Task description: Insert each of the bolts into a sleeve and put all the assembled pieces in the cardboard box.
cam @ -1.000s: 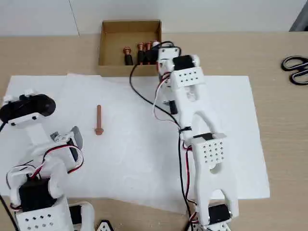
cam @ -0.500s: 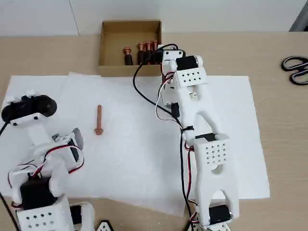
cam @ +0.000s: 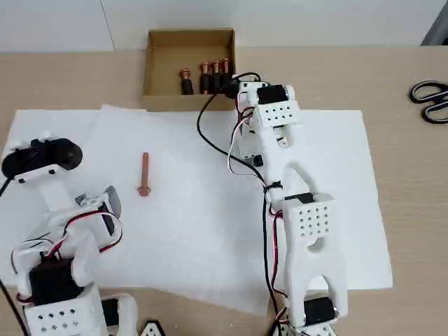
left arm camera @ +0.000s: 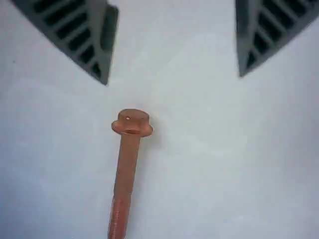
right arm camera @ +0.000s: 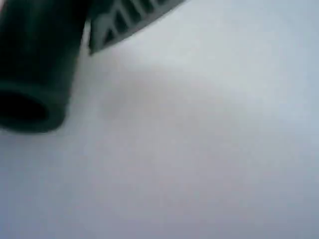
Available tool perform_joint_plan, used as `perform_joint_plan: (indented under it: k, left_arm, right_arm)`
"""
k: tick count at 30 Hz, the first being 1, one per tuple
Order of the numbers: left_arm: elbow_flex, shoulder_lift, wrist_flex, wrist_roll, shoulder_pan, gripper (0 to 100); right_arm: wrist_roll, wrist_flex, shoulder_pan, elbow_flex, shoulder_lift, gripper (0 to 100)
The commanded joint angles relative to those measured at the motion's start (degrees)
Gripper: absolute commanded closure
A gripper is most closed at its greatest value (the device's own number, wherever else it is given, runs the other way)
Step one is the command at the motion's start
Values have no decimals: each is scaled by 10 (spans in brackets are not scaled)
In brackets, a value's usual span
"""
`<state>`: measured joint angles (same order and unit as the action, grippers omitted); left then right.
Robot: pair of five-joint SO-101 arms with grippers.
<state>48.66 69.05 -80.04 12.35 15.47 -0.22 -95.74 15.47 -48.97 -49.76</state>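
The left hand [left arm camera: 172, 74] is hanging wide open over the white paper [cam: 196, 238], gripping nothing; its two dark ridged fingers [left arm camera: 94, 45] are standing well apart, and the copper bolt [cam: 144, 175] is lying flat on the sheet near the gap between them, head end closest, touching neither one. Seen from above, the bolt is lying with its head toward the arms' side of the worktop [cam: 364, 77] and its threaded end pointing toward the cardboard box [cam: 168, 56], well apart from it.

The right arm [cam: 301, 224] is stretching across the paper, its far end sitting just beside the box's near right corner; the right hand [right arm camera: 82, 40] is closed on a dark sleeve [right arm camera: 35, 69] — the hollow end is facing the wrist camera, raised off the paper, with one ridged finger [right arm camera: 129, 20] pressing alongside it.

The box is sitting on the worktop at the paper's far edge; four assembled pieces [cam: 205, 78] are lying side by side in its right half, copper heads pointing away from the arms — three close together, one a little apart. A pair of scissors [cam: 430, 98] is lying on the bare worktop, far off to the right.
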Motion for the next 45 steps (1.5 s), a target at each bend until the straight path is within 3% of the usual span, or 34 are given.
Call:
perform_joint_plan:
  k: [1,21,34,45]
  left_arm:
    - [-2,6,12,-4,-1,840]
    - [-1,6,12,-4,-1,840]
    - [-1,6,12,-4,-1,840]
    - [-4,6,12,-4,-1,838]
  right_arm:
    - [6,-6,0,-1,53,742]
    - [5,47,1,-4,-9,749]
    - [6,42,-8,-4,-23,995]
    - [28,-3,-42,-14,97,995]
